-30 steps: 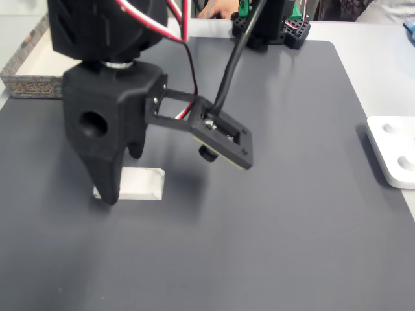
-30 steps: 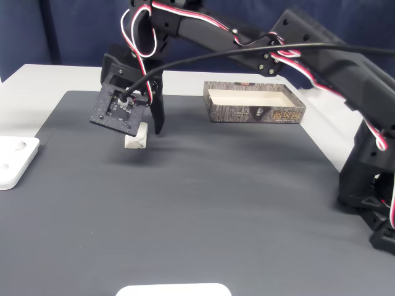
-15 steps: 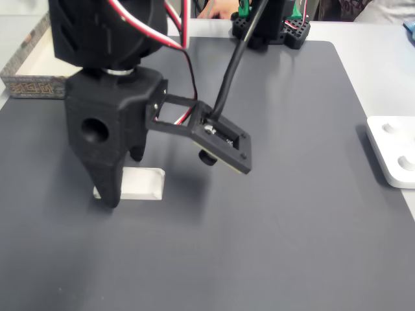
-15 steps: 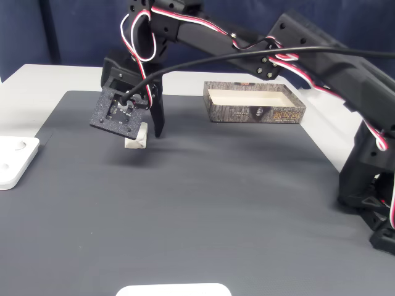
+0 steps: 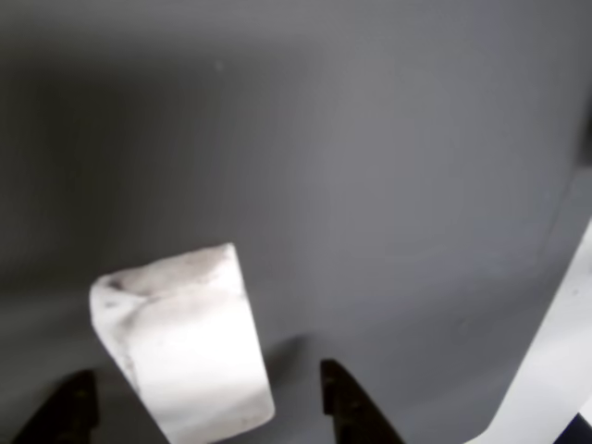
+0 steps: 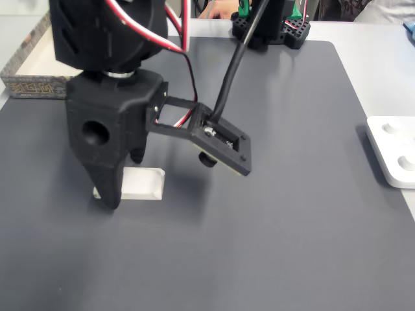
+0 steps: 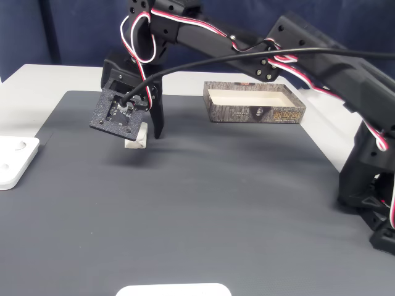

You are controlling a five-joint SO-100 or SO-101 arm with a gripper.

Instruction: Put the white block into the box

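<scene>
Little had shifted since a second earlier | tool (image 5: pixel 203 407) stood open astride white block (image 5: pixel 185 342) | next: close, carry to box (image 7: pixel 254 103)

Quick count of what's on the bench: one white block (image 6: pixel 141 183), one box (image 7: pixel 255 103) with the brick-pattern rim, and one dark grey mat (image 7: pixel 203 203). One black arm (image 7: pixel 247 46) with one pincer (image 6: pixel 123 178). Flat white devices: two, one (image 7: pixel 15 160) off the mat's side, another (image 7: pixel 173 290) peeking in at the bottom edge.
</scene>
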